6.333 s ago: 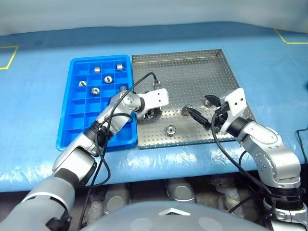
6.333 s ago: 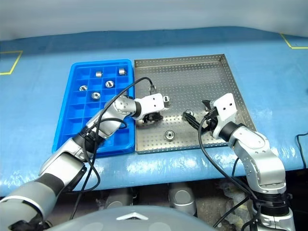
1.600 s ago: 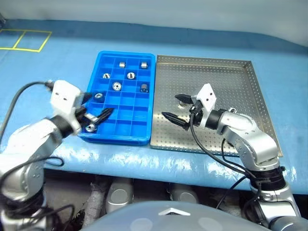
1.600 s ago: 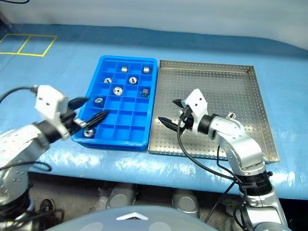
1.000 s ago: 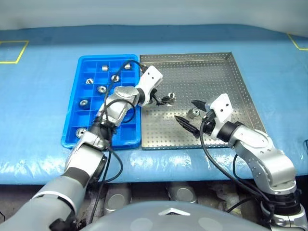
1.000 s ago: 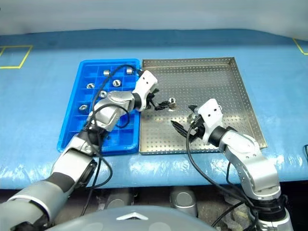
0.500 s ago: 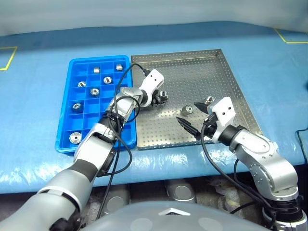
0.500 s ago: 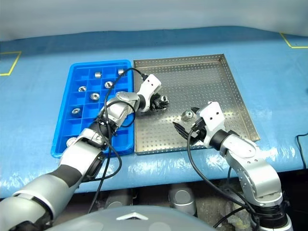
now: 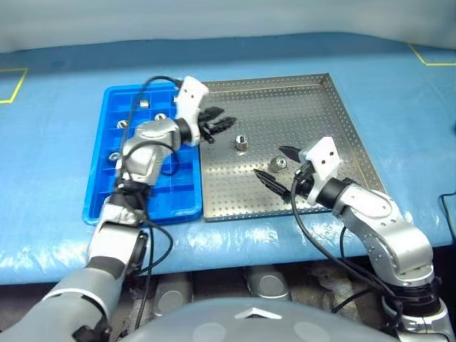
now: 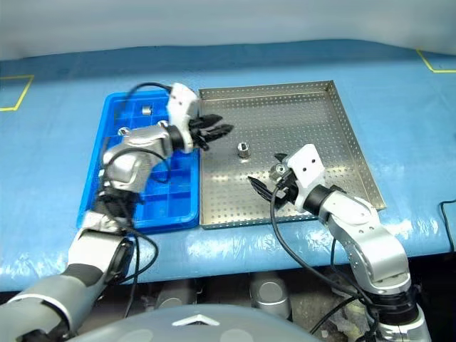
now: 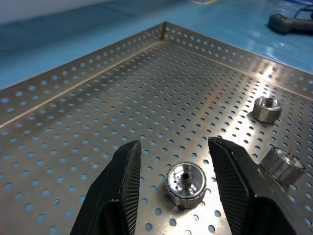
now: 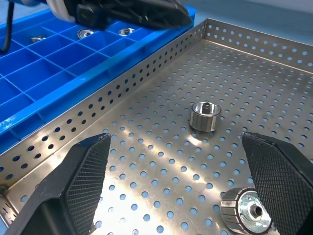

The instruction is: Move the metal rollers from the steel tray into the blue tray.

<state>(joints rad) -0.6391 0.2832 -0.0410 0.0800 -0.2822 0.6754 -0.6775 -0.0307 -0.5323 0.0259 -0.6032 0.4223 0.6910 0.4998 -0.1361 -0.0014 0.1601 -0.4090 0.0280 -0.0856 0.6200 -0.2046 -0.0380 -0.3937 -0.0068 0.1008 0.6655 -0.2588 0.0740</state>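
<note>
The steel tray (image 9: 299, 107) lies on the right and the blue tray (image 9: 96, 206) on the left, with several metal rollers (image 9: 144, 104) in its far compartments. My left gripper (image 9: 222, 125) hangs over the seam between the trays, raised and pointing right. Its jaws stand a little apart and hold nothing. One roller (image 9: 241, 143) stands on the steel floor just ahead of it, seen through the gap in the left wrist view (image 11: 186, 183). My right gripper (image 9: 271, 161) is wide open low over the steel tray, with a roller (image 12: 247, 213) lying between its fingers. Another roller (image 11: 267, 108) stands farther back.
Both trays rest side by side on a blue covered table (image 9: 399, 78) whose front edge runs below them. Black cables loop from both wrists, the left one over the blue tray. The far half of the steel tray is bare perforated floor.
My left gripper has risen and drawn back left from the roller to the trays' seam, its jaws narrower than a second ago. The roller stayed on the steel tray. The right arm shifted slightly left.
</note>
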